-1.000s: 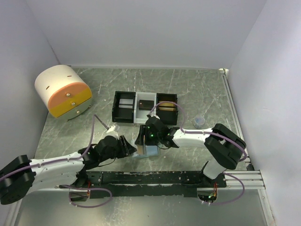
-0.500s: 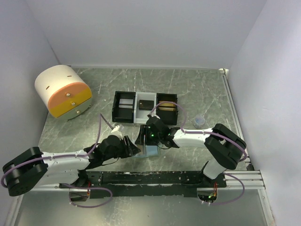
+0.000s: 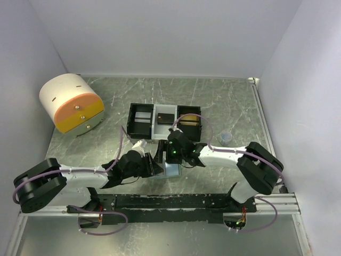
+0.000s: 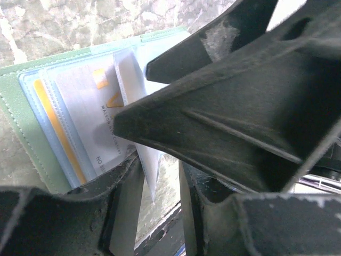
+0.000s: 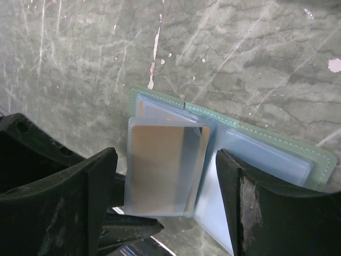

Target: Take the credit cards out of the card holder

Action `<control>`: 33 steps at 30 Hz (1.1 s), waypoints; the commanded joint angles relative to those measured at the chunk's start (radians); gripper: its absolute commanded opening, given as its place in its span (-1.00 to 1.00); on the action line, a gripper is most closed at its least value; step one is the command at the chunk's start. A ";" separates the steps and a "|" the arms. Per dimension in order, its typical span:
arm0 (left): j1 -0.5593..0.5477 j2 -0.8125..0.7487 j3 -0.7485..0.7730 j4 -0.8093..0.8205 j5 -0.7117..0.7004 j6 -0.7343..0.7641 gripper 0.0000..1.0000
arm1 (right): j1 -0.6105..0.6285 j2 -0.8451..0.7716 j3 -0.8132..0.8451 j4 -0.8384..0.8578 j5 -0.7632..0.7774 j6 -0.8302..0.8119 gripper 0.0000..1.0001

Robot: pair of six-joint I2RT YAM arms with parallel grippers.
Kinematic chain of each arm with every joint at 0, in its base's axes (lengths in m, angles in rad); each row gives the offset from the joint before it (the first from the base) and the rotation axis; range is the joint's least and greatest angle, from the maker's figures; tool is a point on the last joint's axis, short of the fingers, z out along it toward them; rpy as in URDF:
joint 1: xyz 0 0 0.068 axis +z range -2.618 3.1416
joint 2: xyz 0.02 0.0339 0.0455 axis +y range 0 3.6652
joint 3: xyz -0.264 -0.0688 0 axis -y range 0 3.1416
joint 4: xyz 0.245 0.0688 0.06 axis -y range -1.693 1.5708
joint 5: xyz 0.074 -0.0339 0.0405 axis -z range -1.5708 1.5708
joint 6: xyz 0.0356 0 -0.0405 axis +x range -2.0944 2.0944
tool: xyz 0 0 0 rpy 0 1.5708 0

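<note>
The card holder [image 3: 171,170] lies open on the table near the arms' bases, sage-green rim [image 5: 321,160] out, with clear sleeves fanned up. One sleeve holds a gold credit card [image 5: 160,165] and stands between the fingers of my right gripper [image 5: 168,197], which is open, with narrow gaps on both sides. Another card, white with an orange stripe [image 4: 90,117], lies flat in the holder [image 4: 21,122]. My left gripper [image 4: 162,208] is open at the holder's left side. A clear sleeve corner [image 4: 152,178] hangs between its fingers, unpinched. The right gripper's black body [image 4: 240,101] fills that view's upper right.
A black-and-white three-compartment tray [image 3: 129,122] stands just behind the holder. A white cylinder with an orange drawer front [image 3: 72,102] sits at the back left. A small pale cap [image 3: 226,137] lies to the right. A black rail [image 3: 170,201] runs along the near edge.
My left arm has slid right, up to the holder, and its jaws widened and then narrowed. My right gripper has opened wider around the upright sleeve.
</note>
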 commanded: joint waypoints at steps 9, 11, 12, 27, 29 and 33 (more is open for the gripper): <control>-0.010 0.090 0.095 0.097 0.078 0.039 -0.01 | -0.064 -0.206 0.019 -0.241 0.180 -0.050 0.61; -0.012 0.115 0.115 0.092 0.090 0.048 0.00 | -0.091 -0.255 -0.001 -0.267 0.196 -0.053 0.61; -0.015 0.127 0.127 0.093 0.097 0.052 0.01 | -0.103 -0.277 -0.014 -0.278 0.205 -0.053 0.61; -0.057 0.109 0.225 -0.119 0.044 0.110 0.23 | -0.153 -0.406 -0.122 -0.191 0.039 -0.067 0.08; -0.062 0.092 0.249 -0.180 0.021 0.118 0.22 | -0.154 -0.412 -0.125 -0.186 0.043 -0.067 0.07; -0.077 -0.001 0.215 -0.211 -0.047 0.100 0.25 | -0.153 -0.403 -0.127 -0.169 0.011 -0.083 -0.02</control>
